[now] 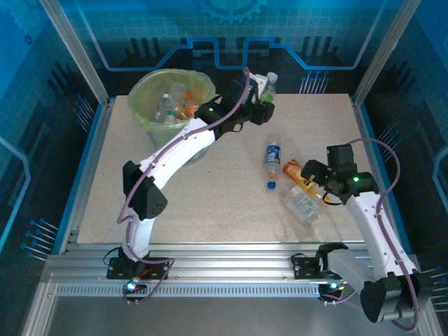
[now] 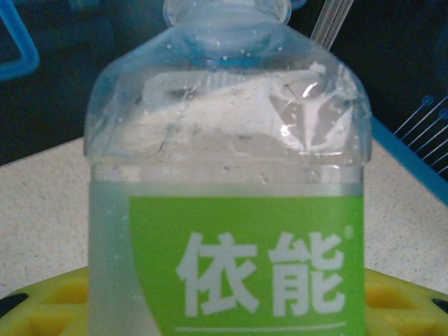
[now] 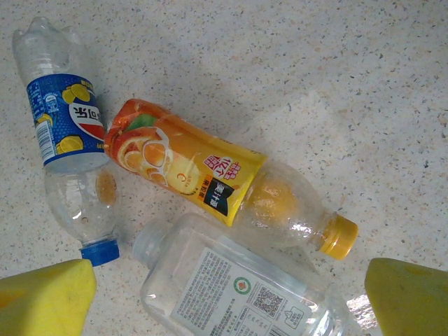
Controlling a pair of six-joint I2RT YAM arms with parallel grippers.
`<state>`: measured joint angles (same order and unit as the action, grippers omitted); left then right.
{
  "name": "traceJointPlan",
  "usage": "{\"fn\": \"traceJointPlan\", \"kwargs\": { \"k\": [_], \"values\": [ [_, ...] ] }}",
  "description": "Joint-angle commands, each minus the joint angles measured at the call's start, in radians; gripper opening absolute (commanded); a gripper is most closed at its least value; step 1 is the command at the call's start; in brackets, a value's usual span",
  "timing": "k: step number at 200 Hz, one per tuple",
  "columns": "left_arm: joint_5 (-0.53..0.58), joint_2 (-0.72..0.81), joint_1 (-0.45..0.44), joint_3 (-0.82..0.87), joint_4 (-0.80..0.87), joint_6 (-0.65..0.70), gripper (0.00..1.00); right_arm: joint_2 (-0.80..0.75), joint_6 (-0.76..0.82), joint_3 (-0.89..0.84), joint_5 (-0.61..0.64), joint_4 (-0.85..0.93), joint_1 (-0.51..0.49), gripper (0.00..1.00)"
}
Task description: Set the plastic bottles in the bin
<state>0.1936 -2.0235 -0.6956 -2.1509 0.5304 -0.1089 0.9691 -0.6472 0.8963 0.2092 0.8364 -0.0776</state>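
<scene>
My left gripper [image 1: 262,106] is shut on a clear bottle with a green label [image 1: 269,85], held upright to the right of the bin [image 1: 143,98]. Up close the green-labelled bottle [image 2: 231,175] sits between yellow fingers [image 2: 49,297]. The pale green bin with its yellow-green bag holds several bottles [image 1: 171,106]. My right gripper [image 1: 313,176] is open above three bottles lying on the table: a blue-labelled bottle [image 3: 66,133], an orange juice bottle [image 3: 203,175] and a clear bottle with a white label [image 3: 238,294]. Its yellow fingers [image 3: 45,301] flank the clear bottle without touching it.
The speckled tabletop [image 1: 210,203] is bounded by aluminium rails and blue transparent walls. The three lying bottles cluster right of centre, with the blue-labelled bottle [image 1: 272,157] nearest the middle. The left arm's white links [image 1: 175,150] stretch diagonally across the table's left half.
</scene>
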Motion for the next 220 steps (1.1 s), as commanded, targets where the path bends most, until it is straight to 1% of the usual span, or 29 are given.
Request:
{"fn": "traceJointPlan", "kwargs": {
  "k": [1,26,47,99,133,155,186,220],
  "values": [
    [0.055,0.097,0.002,0.033,-0.038,0.097,0.57,0.001,0.004,-0.011,0.012,-0.017,0.002,1.00],
    [0.113,0.172,0.021,0.074,-0.052,0.148,0.58,0.003,0.006,-0.011,0.009,-0.019,0.001,1.00],
    [0.140,0.239,0.063,0.130,-0.059,0.155,0.58,0.000,0.006,-0.008,0.009,-0.017,0.001,1.00],
    [0.156,0.403,0.240,0.305,-0.034,0.114,0.58,-0.002,0.004,-0.002,0.007,-0.016,0.001,1.00],
    [0.153,0.476,0.357,0.404,-0.014,0.116,0.58,-0.003,0.001,0.003,0.002,-0.016,0.000,1.00],
    [0.128,0.485,0.428,0.424,0.021,0.130,0.58,-0.003,0.000,0.006,-0.003,-0.014,0.000,1.00],
    [0.082,0.447,0.523,0.401,0.107,0.151,0.58,-0.015,-0.003,0.004,-0.002,-0.011,0.001,1.00],
    [0.031,0.390,0.576,0.356,0.185,0.173,0.58,-0.019,-0.005,0.004,0.004,-0.005,0.000,1.00]
  ]
}}
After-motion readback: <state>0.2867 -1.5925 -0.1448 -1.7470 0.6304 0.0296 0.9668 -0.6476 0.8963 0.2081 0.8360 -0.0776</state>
